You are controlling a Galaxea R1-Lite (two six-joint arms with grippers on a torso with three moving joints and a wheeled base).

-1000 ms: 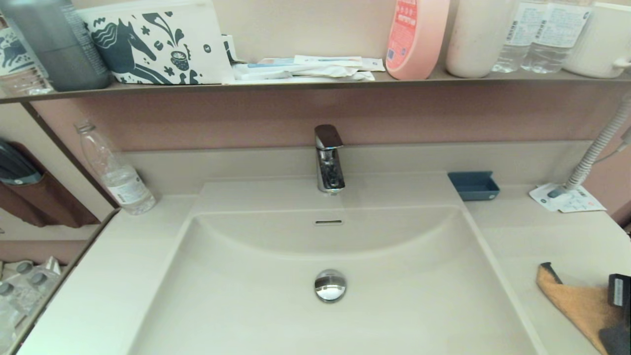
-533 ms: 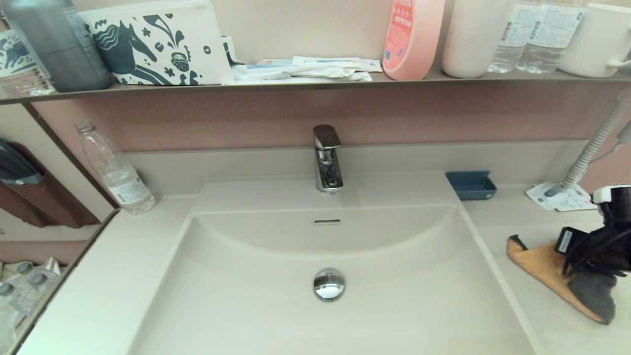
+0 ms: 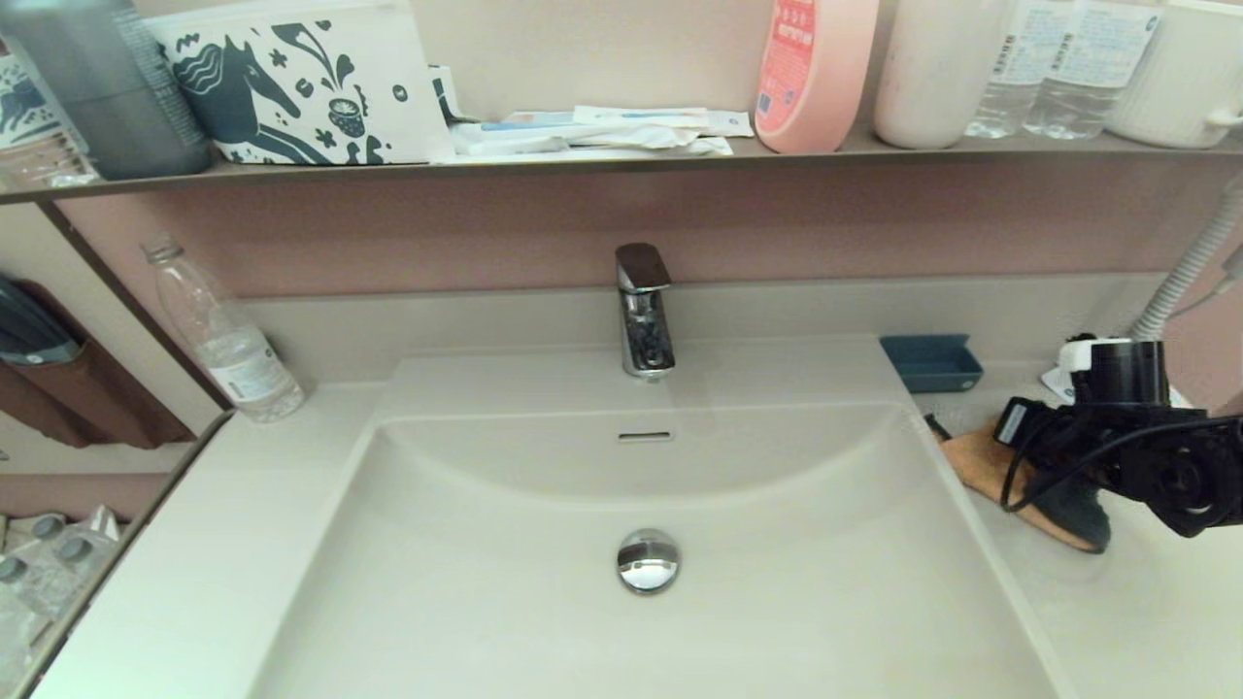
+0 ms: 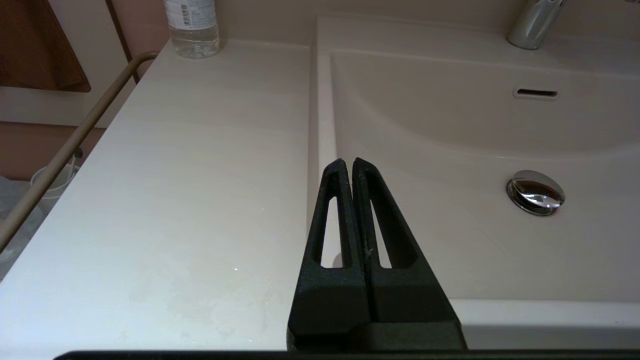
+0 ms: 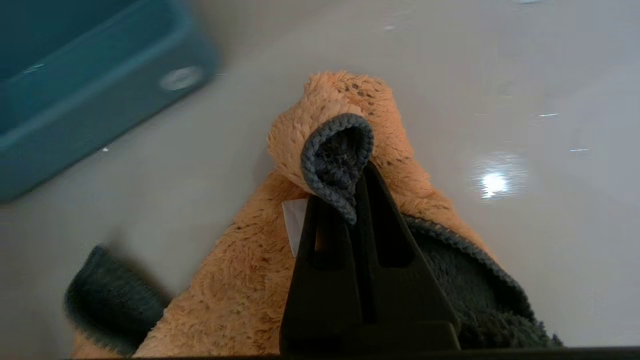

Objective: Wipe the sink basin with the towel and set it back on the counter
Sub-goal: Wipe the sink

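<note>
Since a second ago the right arm has swung in from the near right corner toward the back of the desk (image 3: 1117, 621), dragging the towel (image 3: 981, 464) along with it; the cloth now lies just beside the right rim of the sink basin (image 3: 544, 621), in front of the small blue tray (image 3: 930, 361). The basin itself stands wide and bare around its chrome drain plug (image 3: 648, 560), with the faucet (image 3: 643, 309) behind it. The right gripper (image 5: 357, 192) has its jaws clenched on a folded grey-edged corner of the towel, orange pile bunched around them while the rest trails on the desk. The left gripper (image 4: 348, 167) hangs parked over the basin's left rim, jaws pressed together on nothing. A clear bottle (image 3: 221, 335) stands at the back left.
</note>
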